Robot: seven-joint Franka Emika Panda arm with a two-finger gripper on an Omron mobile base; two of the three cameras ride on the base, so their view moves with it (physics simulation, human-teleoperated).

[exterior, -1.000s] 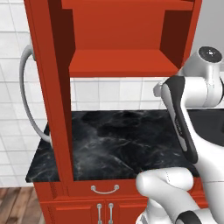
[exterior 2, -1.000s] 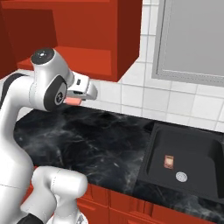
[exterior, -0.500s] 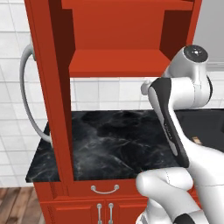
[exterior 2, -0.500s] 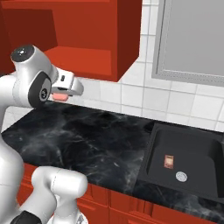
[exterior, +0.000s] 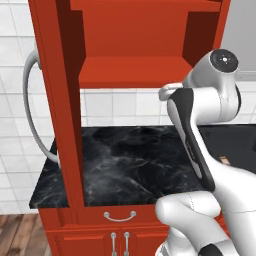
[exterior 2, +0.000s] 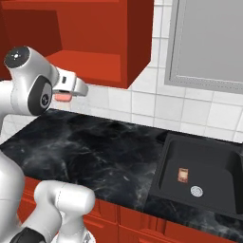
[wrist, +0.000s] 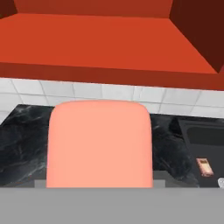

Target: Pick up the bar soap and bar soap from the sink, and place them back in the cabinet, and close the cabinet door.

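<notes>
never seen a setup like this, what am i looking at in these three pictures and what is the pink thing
It is a rendered kitchen with a white robot arm. Two cameras ride behind the arm, one on its left and one on its right. The third sits on the hand, looking along it. The pink thing is a bar of soap, the pink soap, held in the arm's tool, raised toward the open red cabinet. A smaller brown soap lies in the black sink, set in the dark marble counter.
</notes>
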